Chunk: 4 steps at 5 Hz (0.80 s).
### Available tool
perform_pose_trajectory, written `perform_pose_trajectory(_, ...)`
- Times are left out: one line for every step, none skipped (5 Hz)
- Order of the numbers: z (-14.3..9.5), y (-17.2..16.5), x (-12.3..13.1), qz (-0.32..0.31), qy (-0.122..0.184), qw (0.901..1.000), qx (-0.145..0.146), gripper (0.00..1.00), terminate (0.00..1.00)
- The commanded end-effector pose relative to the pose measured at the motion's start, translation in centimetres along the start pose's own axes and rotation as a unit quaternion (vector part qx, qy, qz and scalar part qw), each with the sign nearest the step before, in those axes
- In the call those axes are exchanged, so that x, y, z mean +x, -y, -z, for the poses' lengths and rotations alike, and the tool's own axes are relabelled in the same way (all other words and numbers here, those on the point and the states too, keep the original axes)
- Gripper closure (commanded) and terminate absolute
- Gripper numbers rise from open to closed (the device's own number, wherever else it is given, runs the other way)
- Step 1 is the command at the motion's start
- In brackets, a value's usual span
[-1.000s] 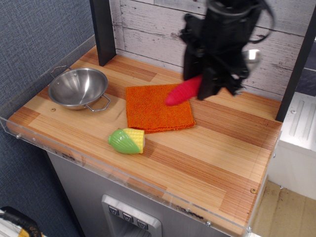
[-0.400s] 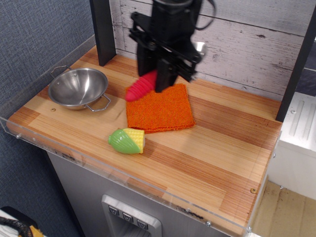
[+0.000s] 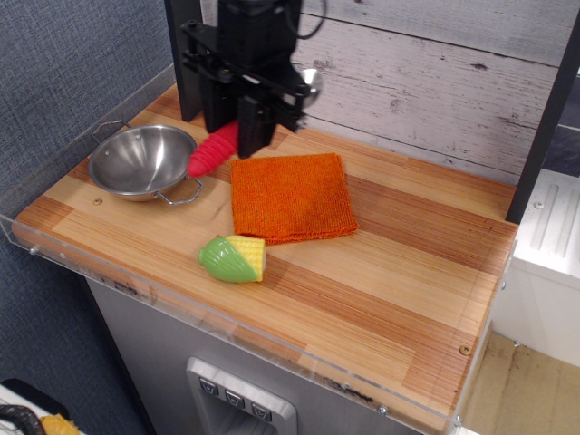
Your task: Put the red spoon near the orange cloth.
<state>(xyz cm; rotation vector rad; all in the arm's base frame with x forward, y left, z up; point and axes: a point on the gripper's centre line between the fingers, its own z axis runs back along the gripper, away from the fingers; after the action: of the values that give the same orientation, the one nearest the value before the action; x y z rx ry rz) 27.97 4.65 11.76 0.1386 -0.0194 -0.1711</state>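
Observation:
My black gripper (image 3: 243, 127) is shut on the red spoon (image 3: 212, 151) and holds it in the air at the back left of the table. The ribbed red handle sticks out down and to the left, over the right rim of the steel bowl. The spoon's silver bowl (image 3: 311, 83) pokes out at the gripper's upper right. The orange cloth (image 3: 290, 196) lies flat on the wood just right of and below the gripper, uncovered.
A steel bowl (image 3: 140, 160) with two handles stands at the left. A green-and-yellow toy corn (image 3: 234, 258) lies in front of the cloth. A black post (image 3: 188, 54) stands behind the gripper. A clear acrylic lip (image 3: 181, 299) runs along the front edge.
My gripper has carried the spoon leftward, from above the cloth's right side, across it, to the gap between cloth and bowl. The cloth is now fully uncovered.

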Motion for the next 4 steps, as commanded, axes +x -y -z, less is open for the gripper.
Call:
perform_pose_trajectory(0.3, -4.0, 0.3, -0.022, 0.016, 0.9996, 0.0, 1.0, 0.0)
perform_pose_trajectory(2.3, -4.8, 0.4, -0.031, 0.006, 0.9994, -0.017, 1.0, 0.0)
perform_pose_trajectory(4.8, -4.3, 0.6, -0.029, -0.012, 0.9987, -0.04, 1.0, 0.0)
perform_pose_trajectory(6.7, -3.4, 0.8, -0.022, -0.028, 0.9977, -0.059, 1.0, 0.0)
